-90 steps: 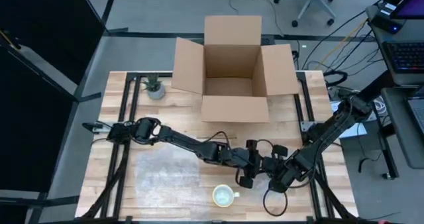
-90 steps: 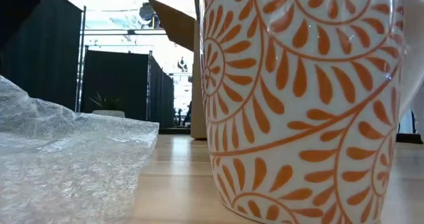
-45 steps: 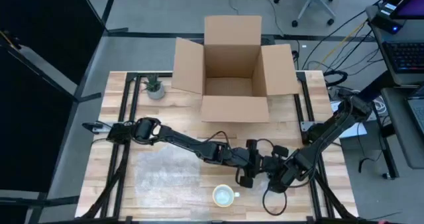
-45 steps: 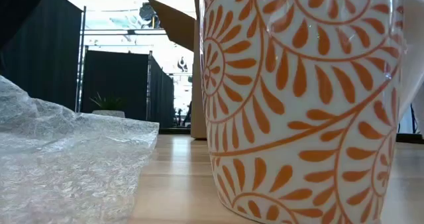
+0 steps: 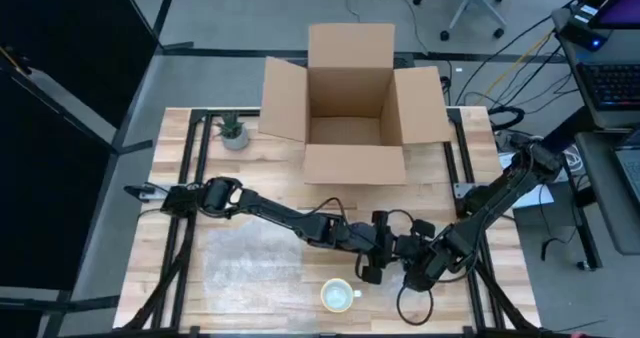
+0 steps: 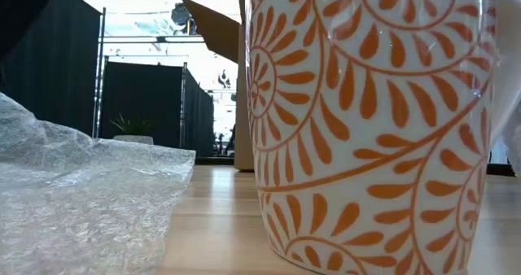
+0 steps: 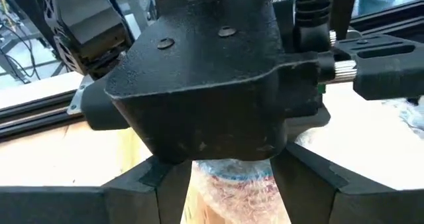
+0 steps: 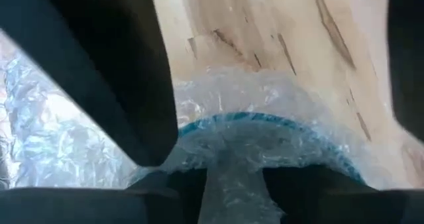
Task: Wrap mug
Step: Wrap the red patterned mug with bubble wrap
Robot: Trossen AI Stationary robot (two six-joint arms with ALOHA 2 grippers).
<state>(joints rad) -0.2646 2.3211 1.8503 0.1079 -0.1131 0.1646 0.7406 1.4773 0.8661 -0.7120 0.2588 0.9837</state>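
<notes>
A bubble-wrapped mug with a blue rim (image 8: 265, 134) sits between my two grippers right of the table's middle (image 5: 397, 266). My left gripper (image 5: 374, 264) comes at it from the left and is open. My right gripper (image 5: 416, 268) comes from the right, with a finger on each side of it. A second, white mug with orange swirls (image 5: 338, 296) stands upright on its base near the front edge and fills the low view (image 6: 374, 120). A bubble wrap sheet (image 5: 250, 258) lies flat to the left. My left gripper has the wrapped bundle (image 7: 232, 181) between its two open fingers, coming level from the table's left; the right arm's body hides the bundle's far part. My right gripper straddles the wrapped mug's rim (image 8: 199, 128). One finger (image 8: 126, 85) lies against the wrap; the other finger's contact is cut off at the picture's edge.
An open cardboard box (image 5: 350, 108) stands at the far middle of the table. A small potted plant (image 5: 232, 130) is at the far left. Black frame rails (image 5: 190, 178) run along both sides. Cables loop on the table near my right gripper (image 5: 415, 308).
</notes>
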